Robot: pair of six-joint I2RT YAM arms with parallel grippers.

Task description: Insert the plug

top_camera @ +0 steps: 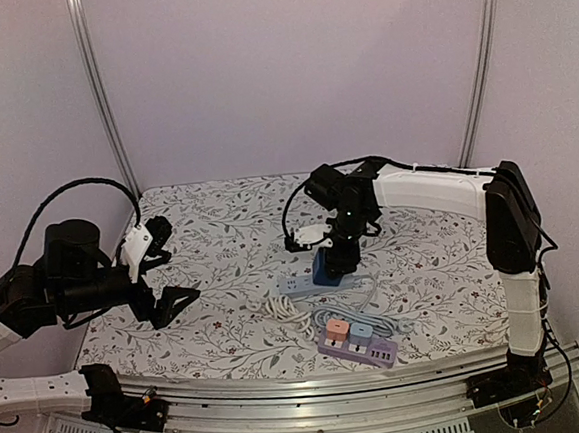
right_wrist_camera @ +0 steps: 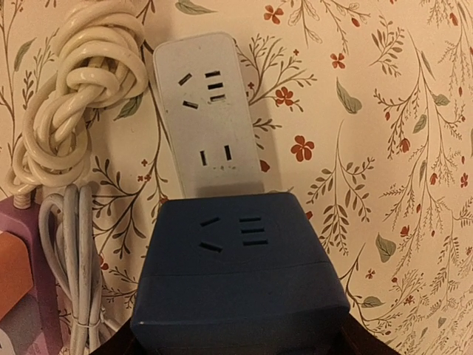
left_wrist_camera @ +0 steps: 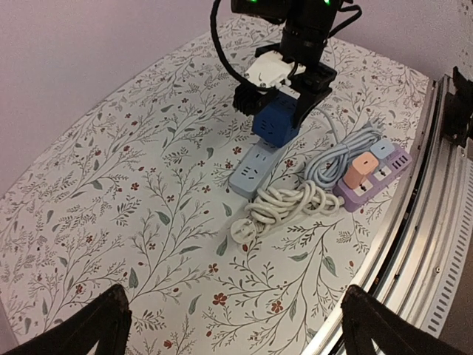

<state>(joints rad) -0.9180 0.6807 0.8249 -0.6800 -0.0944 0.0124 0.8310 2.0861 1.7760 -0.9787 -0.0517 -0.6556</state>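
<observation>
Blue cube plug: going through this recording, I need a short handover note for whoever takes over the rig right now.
Left end effector: open and empty, hovering over the left side of the table, away from the job.
Right end effector: closed on the blue cube plug, held over one end of the pale power strip.
Done: plug grasped and lined up on the strip.
Left: the views do not show whether its prongs are seated. Press it home, then release.
Nearby: coiled white cord and purple power strip beside the pale one.
</observation>
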